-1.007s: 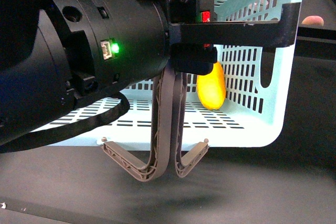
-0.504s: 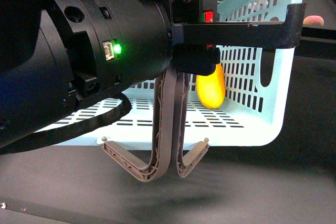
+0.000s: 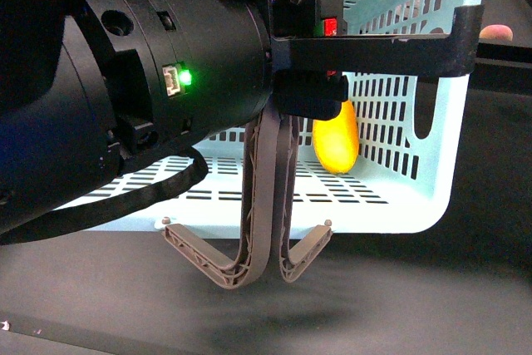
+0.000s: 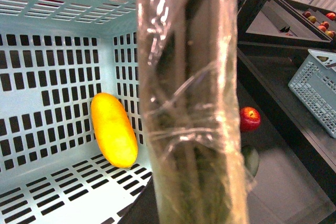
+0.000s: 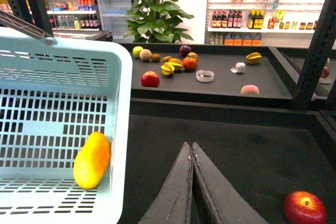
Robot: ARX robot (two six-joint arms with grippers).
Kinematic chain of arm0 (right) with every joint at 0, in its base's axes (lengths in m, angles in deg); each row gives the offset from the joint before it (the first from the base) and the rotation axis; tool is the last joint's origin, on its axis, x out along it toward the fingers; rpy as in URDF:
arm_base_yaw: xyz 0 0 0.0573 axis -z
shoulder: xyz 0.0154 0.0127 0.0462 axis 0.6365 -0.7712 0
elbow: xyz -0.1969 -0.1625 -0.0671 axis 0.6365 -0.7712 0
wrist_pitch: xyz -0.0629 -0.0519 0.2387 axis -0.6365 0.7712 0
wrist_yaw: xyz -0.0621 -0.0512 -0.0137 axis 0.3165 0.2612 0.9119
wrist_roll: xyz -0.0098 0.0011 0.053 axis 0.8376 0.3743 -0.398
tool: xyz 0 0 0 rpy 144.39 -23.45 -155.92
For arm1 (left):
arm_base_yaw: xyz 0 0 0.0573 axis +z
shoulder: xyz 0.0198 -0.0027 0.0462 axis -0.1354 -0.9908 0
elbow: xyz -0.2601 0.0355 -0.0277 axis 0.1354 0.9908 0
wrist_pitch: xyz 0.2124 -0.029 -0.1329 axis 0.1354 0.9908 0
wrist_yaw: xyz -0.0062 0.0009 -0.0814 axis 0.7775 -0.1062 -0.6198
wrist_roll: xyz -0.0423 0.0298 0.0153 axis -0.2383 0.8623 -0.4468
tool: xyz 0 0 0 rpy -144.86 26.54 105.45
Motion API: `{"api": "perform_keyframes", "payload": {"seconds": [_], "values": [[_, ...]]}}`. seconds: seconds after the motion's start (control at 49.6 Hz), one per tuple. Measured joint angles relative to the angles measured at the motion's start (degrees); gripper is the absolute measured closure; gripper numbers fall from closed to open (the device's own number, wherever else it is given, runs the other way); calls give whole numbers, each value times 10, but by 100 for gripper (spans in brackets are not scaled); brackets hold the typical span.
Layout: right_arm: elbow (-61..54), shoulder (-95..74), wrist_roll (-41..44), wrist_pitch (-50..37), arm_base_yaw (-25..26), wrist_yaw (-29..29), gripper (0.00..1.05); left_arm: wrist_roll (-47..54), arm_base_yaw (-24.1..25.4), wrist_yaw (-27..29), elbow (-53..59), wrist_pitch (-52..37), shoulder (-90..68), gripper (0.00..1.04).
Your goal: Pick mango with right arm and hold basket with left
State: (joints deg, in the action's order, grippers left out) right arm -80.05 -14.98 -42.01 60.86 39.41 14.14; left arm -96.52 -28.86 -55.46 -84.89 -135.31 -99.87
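The left gripper [image 3: 391, 49] is clamped on the basket [image 3: 440, 147] by its two grey handles [image 3: 259, 197]. The handles stand up side by side and go in under its long flat black finger. That finger sticks out over the basket's side wall. The right gripper [image 5: 191, 148] has its two dark fingers pressed together into a point. It holds nothing and touches nothing.

The mango [image 3: 335, 143] is inside the basket. It leans on a wall full of holes, near a corner, with its low end on the floor.

The right gripper is outside the basket, over the dark table [image 5: 252, 145]. The basket's pale rim [image 5: 123, 103] and wall stand between it and the mango [image 5: 92, 160]. The table around this gripper is open. A red apple [image 5: 305, 207] lies on it, well off to one side.

The front view is mostly filled by the big black left arm, and only part of the mango peeks out below it. The left wrist view shows the whole mango [image 4: 114, 129] against the wall [image 4: 47, 77], but the handles [image 4: 191, 103] run up the middle, close, shiny and blurry. It also shows the apple [image 4: 250, 118] and a second basket [image 4: 315, 85] farther off. Only the right wrist view shows the right gripper. It also shows a far table of fruit [image 5: 173, 66] and a leafy plant [image 5: 157, 11].
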Motion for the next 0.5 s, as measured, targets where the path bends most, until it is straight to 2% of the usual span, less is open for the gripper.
{"api": "perform_keyframes", "payload": {"seconds": [0.081,0.141,0.403,0.504], "values": [[0,0,0,0,0,0,103,0,0,0,0,0,0,96],[0,0,1,0,0,0,96,0,0,0,0,0,0,96],[0,0,1,0,0,0,56,0,0,0,0,0,0,96],[0,0,1,0,0,0,36,0,0,0,0,0,0,96]]}}
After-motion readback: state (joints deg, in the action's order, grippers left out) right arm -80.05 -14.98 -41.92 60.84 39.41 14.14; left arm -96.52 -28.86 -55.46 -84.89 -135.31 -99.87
